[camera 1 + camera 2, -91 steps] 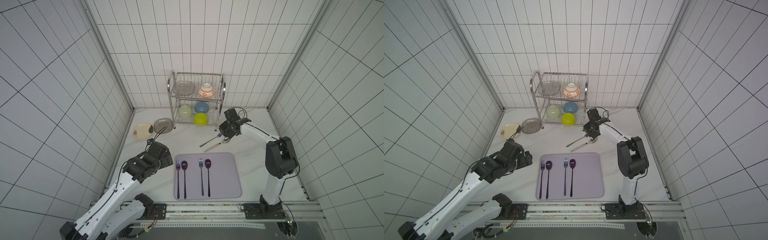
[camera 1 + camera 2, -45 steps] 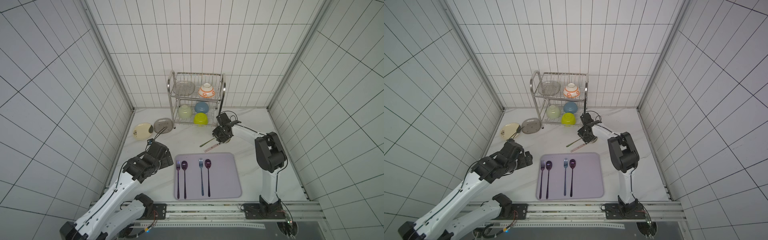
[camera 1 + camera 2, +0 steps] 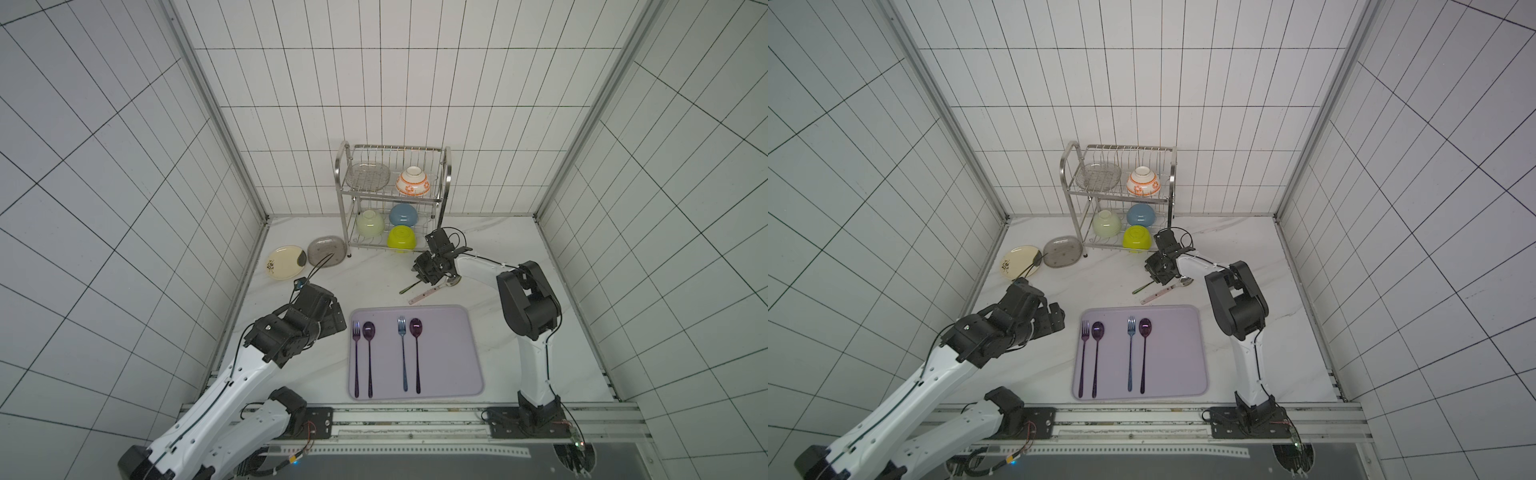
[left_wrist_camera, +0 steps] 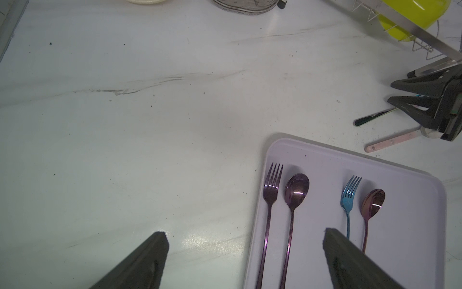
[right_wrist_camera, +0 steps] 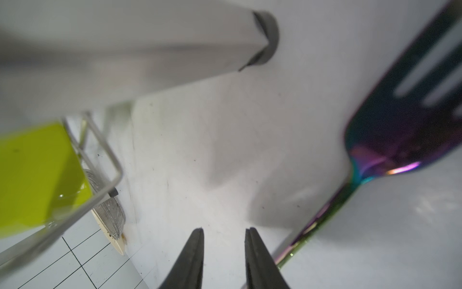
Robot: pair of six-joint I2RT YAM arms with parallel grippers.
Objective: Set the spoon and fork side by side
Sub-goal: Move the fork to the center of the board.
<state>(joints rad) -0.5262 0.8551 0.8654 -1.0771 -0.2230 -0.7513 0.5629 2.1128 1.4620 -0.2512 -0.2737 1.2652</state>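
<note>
A rainbow-tinted fork and a pink-handled spoon lie slanted on the white table, just behind the lilac tray. My right gripper is low over them, its jaws a narrow gap apart with only bare table between. The fork's handle runs just outside one finger. On the tray lie two pairs: purple fork with purple spoon, and blue fork with spoon. My left gripper hangs wide open at the tray's left edge.
A metal dish rack holding several bowls stands right behind the right gripper, and its leg and yellow-green bowl are close. A cream plate and a grey dish lie at the back left.
The right gripper has swung left and towards the front, from beside the rack down to the loose fork and spoon. The left arm has not moved.
</note>
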